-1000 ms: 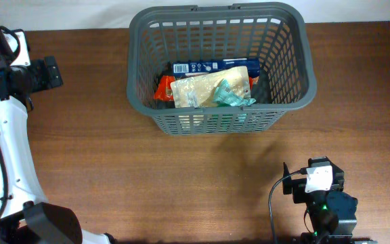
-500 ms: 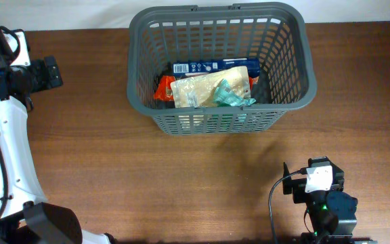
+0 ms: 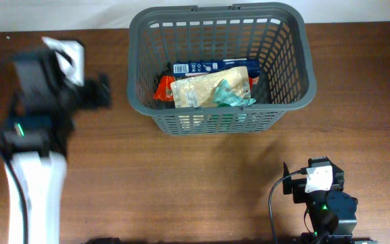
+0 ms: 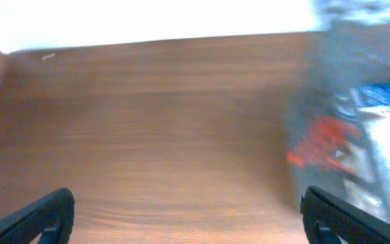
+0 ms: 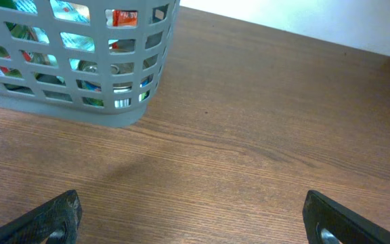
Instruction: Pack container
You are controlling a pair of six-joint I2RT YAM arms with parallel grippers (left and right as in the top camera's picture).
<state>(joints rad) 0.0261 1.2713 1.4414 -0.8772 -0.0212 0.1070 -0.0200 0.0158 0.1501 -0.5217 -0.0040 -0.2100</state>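
The dark grey lattice basket (image 3: 296,95) stands at the back centre of the table. It holds a blue box (image 3: 212,66), a red packet (image 3: 162,88), a beige pouch (image 3: 202,88) and a teal wrapper (image 3: 232,95). The basket also shows blurred in the left wrist view (image 4: 330,102) and at the upper left of the right wrist view (image 5: 114,112). My left gripper (image 3: 99,91) is open and empty, left of the basket, blurred by motion; its fingers frame bare wood (image 4: 185,217). My right gripper (image 3: 286,188) is open and empty near the front right (image 5: 195,217).
The brown wooden table (image 3: 202,183) runs to a white wall along the back edge. The left arm's white body (image 3: 36,183) lies over the left side of the table. The right arm's base (image 3: 327,203) sits at the front right edge.
My left arm has swung right from the far left edge toward the basket and is blurred with motion. The right arm and the basket's contents have not moved.
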